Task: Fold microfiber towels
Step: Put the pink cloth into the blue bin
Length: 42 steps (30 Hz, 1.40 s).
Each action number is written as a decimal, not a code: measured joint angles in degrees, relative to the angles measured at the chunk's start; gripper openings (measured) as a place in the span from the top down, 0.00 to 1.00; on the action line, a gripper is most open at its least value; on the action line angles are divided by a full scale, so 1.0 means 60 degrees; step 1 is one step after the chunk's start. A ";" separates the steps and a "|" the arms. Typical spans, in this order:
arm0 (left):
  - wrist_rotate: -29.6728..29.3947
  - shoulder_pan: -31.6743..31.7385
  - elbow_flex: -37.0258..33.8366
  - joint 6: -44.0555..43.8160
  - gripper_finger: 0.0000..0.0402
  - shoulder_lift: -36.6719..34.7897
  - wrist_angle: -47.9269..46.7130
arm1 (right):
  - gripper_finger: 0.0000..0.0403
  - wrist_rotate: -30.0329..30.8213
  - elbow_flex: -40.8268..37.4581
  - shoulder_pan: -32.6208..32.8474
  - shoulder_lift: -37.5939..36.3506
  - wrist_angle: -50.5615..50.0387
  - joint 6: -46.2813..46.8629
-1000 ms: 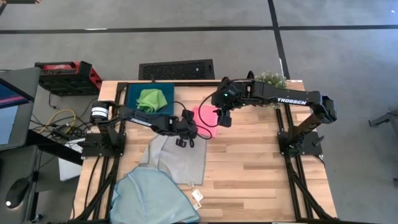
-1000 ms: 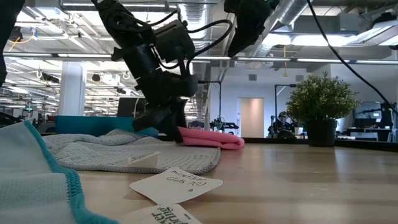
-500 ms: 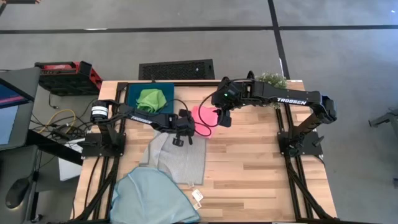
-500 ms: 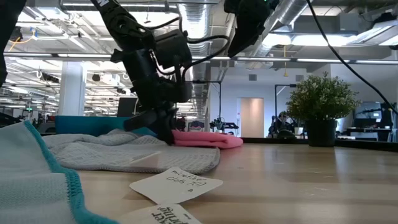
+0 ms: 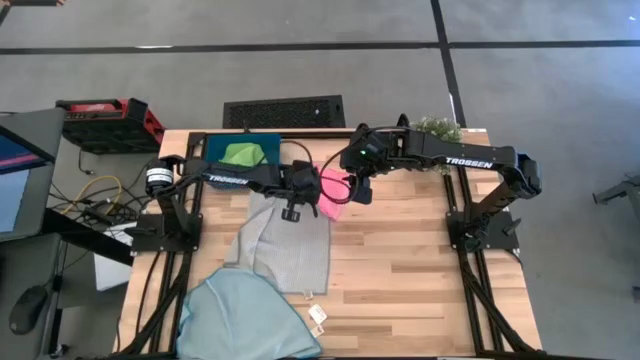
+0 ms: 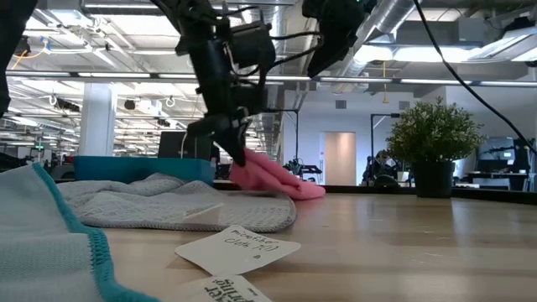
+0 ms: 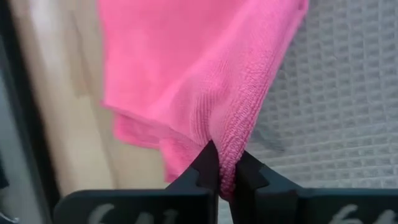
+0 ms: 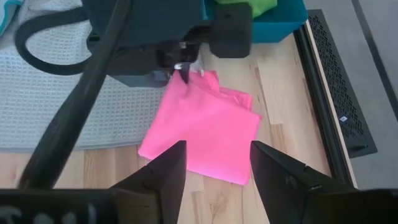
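Since a second ago the left gripper (image 5: 291, 207) has closed on an edge of the pink towel (image 5: 333, 194) and lifted it, at the centre of the high view. The right gripper (image 5: 358, 190) hangs above, jaws wide and holding nothing. In the upper left the teal tray (image 5: 213, 152) holds the green towel (image 5: 238, 153), partly hidden by the left arm. The grey towel (image 5: 290, 245) lies below the pink one, and the light blue towel (image 5: 240, 320) is cut off at the bottom edge.

The left gripper (image 7: 222, 169) has clamped onto an edge of the soft pink microfiber towel (image 5: 333, 192) and lifted it, moving toward the rigid dark teal rectangular tray (image 5: 212, 152)
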 joint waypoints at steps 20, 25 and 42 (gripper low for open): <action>-0.3410 0.2304 0.1445 0.0278 1.00 -0.0020 -0.3124 | 0.50 -0.0004 0.0000 0.0000 0.0000 0.0000 -0.0002; -0.3497 0.2751 0.1837 -0.0489 1.00 -0.0511 -0.4126 | 0.50 -0.0004 0.0000 0.0000 0.0000 0.0000 -0.0002; -0.2924 0.3004 0.1147 -0.3422 1.00 -0.1443 -0.7487 | 0.50 -0.0004 0.0000 0.0000 0.0000 0.0000 -0.0014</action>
